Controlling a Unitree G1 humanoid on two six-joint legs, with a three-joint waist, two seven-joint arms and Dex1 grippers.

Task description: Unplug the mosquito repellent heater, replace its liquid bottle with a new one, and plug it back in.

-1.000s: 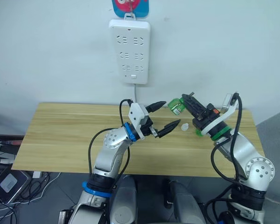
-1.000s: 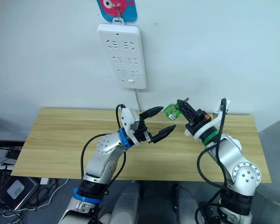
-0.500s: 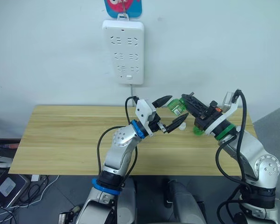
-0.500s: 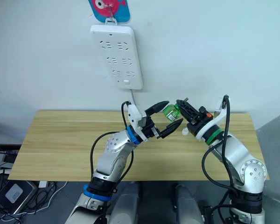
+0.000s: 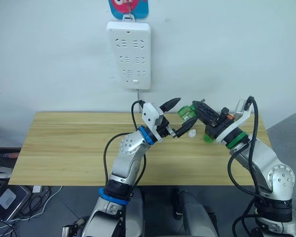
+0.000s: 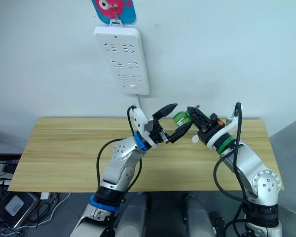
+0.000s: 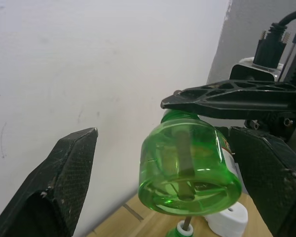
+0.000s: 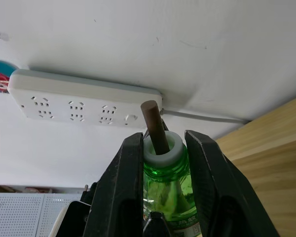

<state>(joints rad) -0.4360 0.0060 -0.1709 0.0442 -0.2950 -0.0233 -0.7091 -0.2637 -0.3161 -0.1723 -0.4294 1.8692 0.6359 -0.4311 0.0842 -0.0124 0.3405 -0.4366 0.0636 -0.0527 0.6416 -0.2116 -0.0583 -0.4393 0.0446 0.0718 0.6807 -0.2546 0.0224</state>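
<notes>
two black fingers of the right gripper point(image 8: 160, 197) pinched on the neck of a green bottle point(image 5: 187, 112), wick bared, held above the wooden table point(image 5: 64, 143). left gripper point(image 5: 179, 116) spread wide around the bottle's base, not touching. white heater point(image 5: 193, 134) and another green bottle point(image 5: 207, 138) on the table just below.

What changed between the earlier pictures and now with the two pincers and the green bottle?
The left pincer has moved toward the right one, and its open fingers now flank the green bottle without closing on it. The right pincer stays clamped on the bottle's neck, wick exposed. The white cap, the second green bottle on the table and the power strip kept their places.
</notes>
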